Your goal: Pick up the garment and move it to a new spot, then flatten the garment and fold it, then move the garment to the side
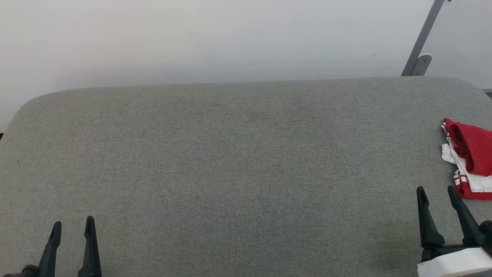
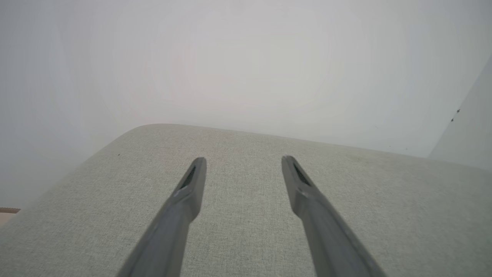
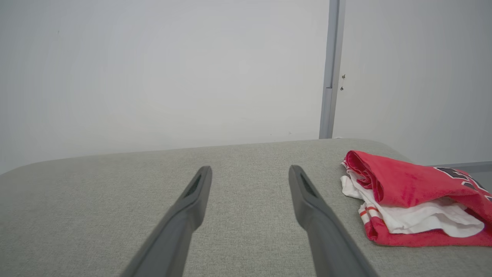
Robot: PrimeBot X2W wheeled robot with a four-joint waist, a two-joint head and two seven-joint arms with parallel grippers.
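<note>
Head view: garment near right pincer

I count one garment (folded stack, red and white). One grey padded table. Two grippers: left gripper, right gripper. Two dark fingers on each, four total. One grey metal strut behind the table, one bracket at its foot.

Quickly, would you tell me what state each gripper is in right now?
Left gripper: open, holding nothing.
Right gripper: open, empty, apart from the garment.
</note>
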